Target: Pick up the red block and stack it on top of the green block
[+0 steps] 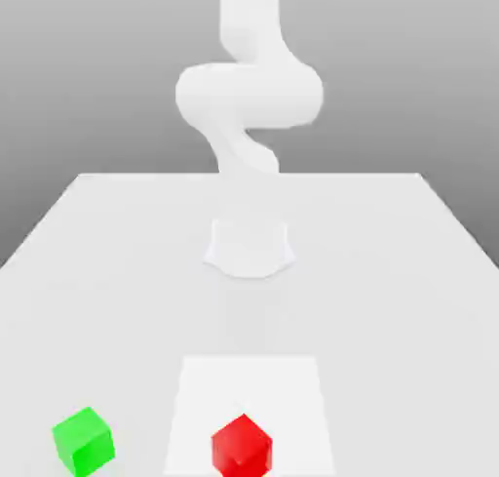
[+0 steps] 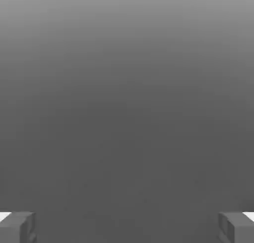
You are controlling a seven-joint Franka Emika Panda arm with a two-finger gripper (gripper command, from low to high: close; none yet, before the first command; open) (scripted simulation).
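So the gripper (image 2: 127,228) has its fingers (image 2: 19,228) spread wide with nothing between them, which figures, since no block's been picked up. The red block (image 1: 242,448) sits on the pale square (image 1: 249,382) at the near end of the table (image 1: 127,270), around the middle. The green block (image 1: 84,443) is on the exterior view's left, also near, well apart from the red one. Makes sense to me: that gap should give the fingers room to grab red without knocking green. Arm's (image 1: 249,95) up high at the far end, so I'd guess next is reaching over and down to red. Both blocks look turned at an angle, so the grip probably needs a twist to match.
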